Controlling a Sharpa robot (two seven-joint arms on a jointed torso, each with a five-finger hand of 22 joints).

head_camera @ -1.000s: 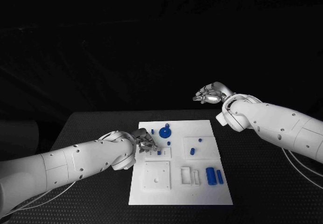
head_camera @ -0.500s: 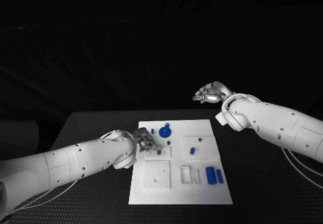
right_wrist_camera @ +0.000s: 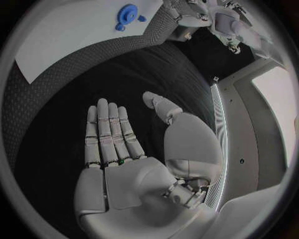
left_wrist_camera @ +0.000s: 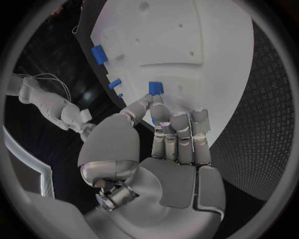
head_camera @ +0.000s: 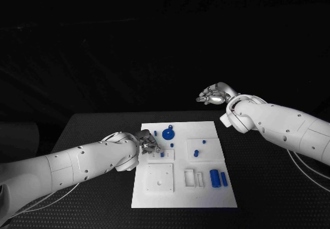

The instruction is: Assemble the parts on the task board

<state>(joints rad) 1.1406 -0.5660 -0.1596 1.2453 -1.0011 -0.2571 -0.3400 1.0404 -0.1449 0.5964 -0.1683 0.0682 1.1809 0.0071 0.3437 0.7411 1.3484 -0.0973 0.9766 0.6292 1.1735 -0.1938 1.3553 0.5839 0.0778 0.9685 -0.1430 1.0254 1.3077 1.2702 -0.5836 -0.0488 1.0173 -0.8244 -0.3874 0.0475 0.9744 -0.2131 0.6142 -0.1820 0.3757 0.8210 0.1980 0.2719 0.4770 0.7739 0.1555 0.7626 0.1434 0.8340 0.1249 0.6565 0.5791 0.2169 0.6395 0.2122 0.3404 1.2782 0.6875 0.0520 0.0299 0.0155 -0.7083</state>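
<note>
The white task board (head_camera: 184, 195) lies in the middle of the table. My left hand (head_camera: 148, 142) is low over the board's left side and pinches a small blue part (left_wrist_camera: 156, 88) between thumb and fingertips; the same small blue part (head_camera: 162, 154) is in the middle of a raised white block. My right hand (head_camera: 216, 94) hangs high beyond the board's far right corner, and the right hand (right_wrist_camera: 124, 149) has straight fingers, the thumb apart, and nothing in it. A round blue disc (head_camera: 168, 135) stands near the far edge. Two blue cylinders (head_camera: 219, 179) lie at the right.
Small blue pieces (head_camera: 196, 153) are scattered over the board's far half. White raised blocks (head_camera: 159, 179) sit in its near half. The black table (head_camera: 89, 133) runs on all sides of the board. The blue disc (right_wrist_camera: 127, 11) and the board (right_wrist_camera: 69, 35) also show past my right palm.
</note>
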